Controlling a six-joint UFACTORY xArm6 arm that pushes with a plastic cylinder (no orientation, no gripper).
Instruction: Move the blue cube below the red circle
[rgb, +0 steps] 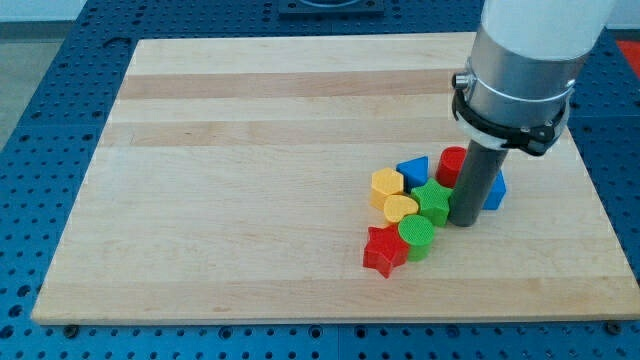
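My tip rests on the board at the right side of a cluster of blocks. The blue cube lies just right of the rod, partly hidden behind it. The red circle stands just above and left of the tip, partly hidden by the rod. The tip is close beside the green star, on its right.
The cluster also holds a blue triangular block, a yellow block, a yellow heart, a green circle and a red star. The wooden board lies on a blue perforated table.
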